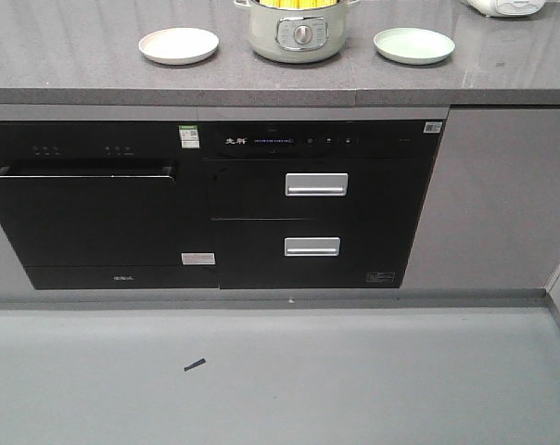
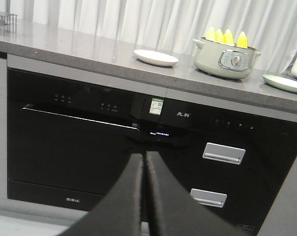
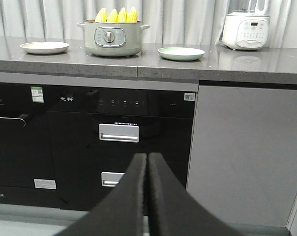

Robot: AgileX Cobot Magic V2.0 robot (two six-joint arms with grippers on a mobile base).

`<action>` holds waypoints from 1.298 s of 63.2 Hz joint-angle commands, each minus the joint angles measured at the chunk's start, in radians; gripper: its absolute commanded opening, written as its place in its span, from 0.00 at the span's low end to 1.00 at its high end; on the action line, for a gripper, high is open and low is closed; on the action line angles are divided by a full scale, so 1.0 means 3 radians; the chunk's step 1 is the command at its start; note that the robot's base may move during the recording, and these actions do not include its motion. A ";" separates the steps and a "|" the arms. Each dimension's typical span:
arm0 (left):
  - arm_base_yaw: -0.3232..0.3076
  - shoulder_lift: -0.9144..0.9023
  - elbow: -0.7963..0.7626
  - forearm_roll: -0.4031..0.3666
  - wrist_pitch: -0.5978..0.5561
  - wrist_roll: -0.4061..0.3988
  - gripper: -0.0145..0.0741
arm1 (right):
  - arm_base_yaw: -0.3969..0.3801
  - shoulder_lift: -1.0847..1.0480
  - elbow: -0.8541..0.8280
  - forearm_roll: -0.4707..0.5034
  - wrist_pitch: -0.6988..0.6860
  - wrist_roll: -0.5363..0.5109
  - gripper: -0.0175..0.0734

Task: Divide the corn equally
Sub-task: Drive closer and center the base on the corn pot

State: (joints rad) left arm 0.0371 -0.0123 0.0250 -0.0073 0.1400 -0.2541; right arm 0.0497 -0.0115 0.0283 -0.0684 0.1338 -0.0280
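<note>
- The task looks to be at its very start: no cob lies on either plate, so the whole distribution is left to do.
- The bright yellow husked corn cobs (image 3: 116, 14) all stand upright, tips up, inside the pale green round electric pot with a front dial (image 3: 111, 40), which sits on the grey stone counter (image 1: 261, 82).
- Corn count: four tips show above the pot's rim in both wrist views. Whether more cobs sit lower in the pot cannot be told.
- Plate count: two, both bare. The cream round plate (image 1: 178, 44) and the pale green round plate (image 1: 413, 44) flank the pot, each near it but not touching it.
- Judged from four cobs and two plates, an equal share would be two cobs per plate.
- The left tool (image 2: 144, 158) is closed with its dark fingers pressed together and nothing between them. From it, the cream plate is up and straight ahead, and the pot is up, ahead and off to the right.
- The right tool (image 3: 147, 157) is likewise closed and empty. From it, the pot is up, ahead and to the left, and the green plate is up, ahead and slightly right.
- Both tools sit low before the black cabinet fronts, well below and apart from the corn.
- One white countertop appliance (image 3: 247, 30) stands far to the right of the right tool and plays no part.
</note>
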 commanded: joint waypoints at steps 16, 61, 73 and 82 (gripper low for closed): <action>0.0000 -0.0044 -0.0074 -0.0006 -0.0238 -0.0021 0.16 | -0.0013 -0.0027 0.0060 -0.0018 -0.0250 -0.0009 0.19; 0.0000 -0.0044 -0.0074 -0.0006 -0.0238 -0.0021 0.16 | -0.0013 -0.0027 0.0060 -0.0018 -0.0250 -0.0009 0.19; 0.0000 -0.0044 -0.0074 -0.0006 -0.0238 -0.0021 0.16 | -0.0013 -0.0027 0.0060 -0.0018 -0.0250 -0.0009 0.19; 0.0000 -0.0044 -0.0074 -0.0006 -0.0238 -0.0021 0.16 | -0.0013 -0.0027 0.0060 -0.0018 -0.0250 -0.0009 0.19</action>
State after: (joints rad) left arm 0.0371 -0.0123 0.0250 -0.0073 0.1400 -0.2541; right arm 0.0497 -0.0115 0.0283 -0.0684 0.1338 -0.0280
